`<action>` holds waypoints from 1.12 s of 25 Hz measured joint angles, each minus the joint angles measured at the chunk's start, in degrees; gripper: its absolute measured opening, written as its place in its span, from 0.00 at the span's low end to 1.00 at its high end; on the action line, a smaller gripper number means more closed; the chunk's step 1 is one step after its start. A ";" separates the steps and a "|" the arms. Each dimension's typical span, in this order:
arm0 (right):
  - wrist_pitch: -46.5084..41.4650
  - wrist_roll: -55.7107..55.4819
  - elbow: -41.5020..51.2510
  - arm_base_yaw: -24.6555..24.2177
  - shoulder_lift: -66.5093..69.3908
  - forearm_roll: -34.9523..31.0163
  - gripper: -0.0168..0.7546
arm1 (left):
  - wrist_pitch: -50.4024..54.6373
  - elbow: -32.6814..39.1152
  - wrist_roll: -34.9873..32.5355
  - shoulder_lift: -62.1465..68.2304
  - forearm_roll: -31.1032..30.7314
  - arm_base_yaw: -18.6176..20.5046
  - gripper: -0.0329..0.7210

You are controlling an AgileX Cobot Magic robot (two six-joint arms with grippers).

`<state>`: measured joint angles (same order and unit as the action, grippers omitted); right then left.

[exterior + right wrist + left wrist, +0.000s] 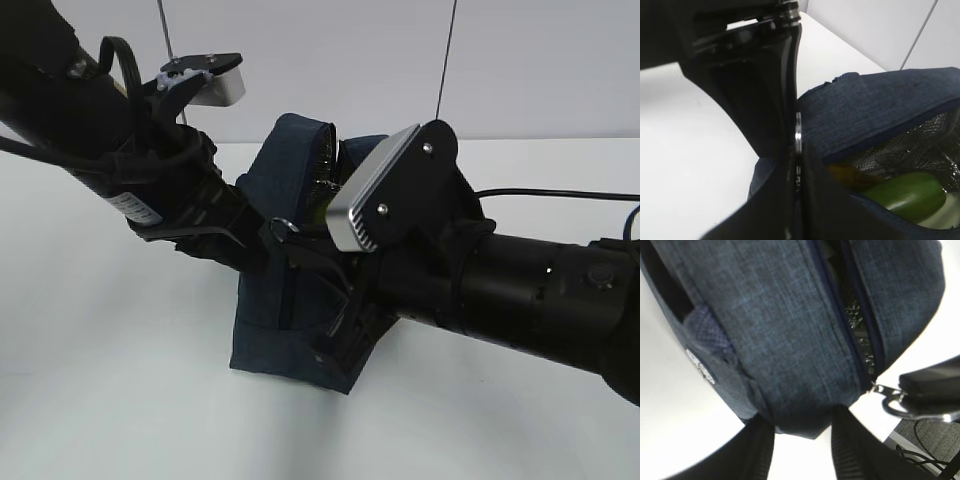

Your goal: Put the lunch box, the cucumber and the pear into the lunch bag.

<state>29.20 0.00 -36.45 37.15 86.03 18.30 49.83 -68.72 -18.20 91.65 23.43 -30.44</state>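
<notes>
Inside lunch bag [880,112] lies cucumber [905,195]; right pincer [798,150] pinches ring pull [798,131].

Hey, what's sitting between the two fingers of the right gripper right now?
The zipper's metal ring pull of the lunch bag, pinched edge-on between the closed fingers of the right gripper; it shows in the right wrist view.

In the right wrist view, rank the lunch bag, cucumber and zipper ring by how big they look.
1. lunch bag, largest by far.
2. cucumber, only partly showing inside the bag.
3. zipper ring, a thin sliver pinched in the right gripper; it is nearest the camera yet looks smallest.
</notes>
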 joint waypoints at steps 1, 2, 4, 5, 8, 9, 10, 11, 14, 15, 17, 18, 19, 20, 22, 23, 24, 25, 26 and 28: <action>0.33 0.00 0.00 0.00 0.00 0.00 0.02 | 0.00 0.00 0.00 0.00 0.00 0.00 0.34; 0.60 -0.37 0.00 0.00 0.00 0.00 0.02 | 0.00 0.00 -0.05 0.00 0.00 0.00 0.33; 1.14 -0.43 0.00 0.00 0.00 0.00 0.02 | 0.00 0.00 -0.05 0.00 0.00 0.00 0.30; 1.20 -0.46 0.00 0.00 0.00 0.00 0.02 | 0.00 0.00 -0.05 0.00 0.00 0.00 0.28; 1.25 -0.68 0.00 0.00 0.00 0.00 0.02 | 0.00 0.00 -0.11 0.00 0.00 0.00 0.16; 1.25 -0.68 0.00 0.00 0.00 0.00 0.02 | 0.00 0.00 -0.17 0.00 0.00 0.00 0.11; 1.25 -0.76 0.00 0.00 0.00 0.00 0.02 | 0.00 0.00 -0.17 0.00 0.00 0.00 0.09; 1.34 -0.76 0.00 0.00 0.00 0.00 0.02 | 0.07 0.00 -0.17 0.07 0.00 0.00 0.07; 1.34 -0.76 0.00 0.00 0.00 0.00 0.02 | 1.11 0.00 -0.17 0.83 0.14 0.00 0.05; 1.38 -0.76 0.00 0.00 -0.13 0.00 0.02 | 1.57 0.00 -0.17 1.19 0.21 0.00 0.05; 1.38 -0.93 0.00 0.00 -0.50 0.24 0.02 | 2.03 0.00 -0.17 1.54 0.35 0.00 0.05; 1.38 -0.93 0.00 0.00 -0.89 0.23 0.02 | 2.03 0.00 -0.17 1.59 0.46 0.00 0.05; 1.26 -0.97 0.00 0.00 -1.21 0.23 0.02 | 2.03 0.00 -0.17 1.59 0.58 0.00 0.05; 0.88 -0.97 0.00 0.00 -1.61 0.23 0.02 | 2.03 0.00 -0.17 1.59 0.66 0.00 0.05; 0.36 -0.56 0.00 0.00 -2.04 -0.29 0.02 | 2.03 0.00 -0.17 1.59 0.78 0.00 0.05; 0.09 0.00 0.00 0.00 -2.20 -0.56 0.02 | 2.03 0.00 -0.17 1.59 0.85 0.00 0.05; -0.21 0.59 0.00 0.00 -2.45 -1.03 0.02 | 2.08 0.00 -0.18 1.59 0.85 0.00 0.05; -0.35 1.10 0.00 0.00 -2.70 -1.60 0.02 | 2.08 0.00 -0.18 1.59 0.90 0.00 0.05; -0.47 1.69 0.00 0.00 -2.81 -2.17 0.02 | 2.14 0.00 -0.30 1.59 0.96 0.00 0.05; -0.59 2.75 0.00 0.00 -2.79 -3.10 0.02 | 2.32 0.00 -0.57 1.59 0.96 0.00 0.05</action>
<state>28.61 2.75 -36.45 37.15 83.24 15.20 52.15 -68.72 -18.77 93.24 24.40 -30.44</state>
